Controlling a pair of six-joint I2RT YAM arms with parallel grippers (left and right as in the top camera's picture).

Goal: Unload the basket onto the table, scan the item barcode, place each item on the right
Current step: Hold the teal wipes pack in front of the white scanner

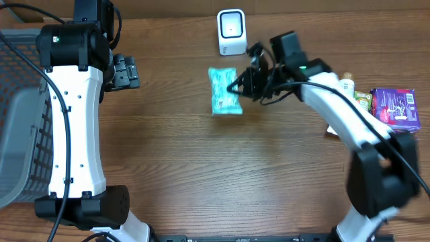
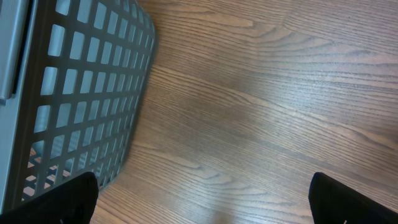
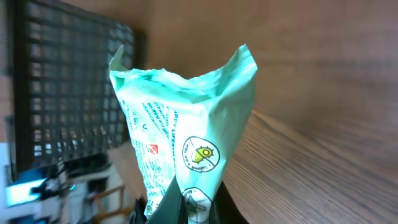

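Teal crinkly plastic packet (image 3: 186,143) sits clamped by one end in the right gripper (image 1: 239,86), near the small white box scanner (image 1: 231,31), best turned steadily, barcode facing its window, while the left gripper (image 1: 127,71) gapes empty.

Left arm (image 1: 72,128) stretches long and straight up its side, wrist turned inward, and the left gripper (image 1: 129,71) hangs with jaws spread wide, holding nothing. Right arm (image 1: 339,111) reaches in from the opposite side, elbow bent, and the right gripper (image 1: 240,87) is pinched tight on the edge of a packet (image 1: 224,91).
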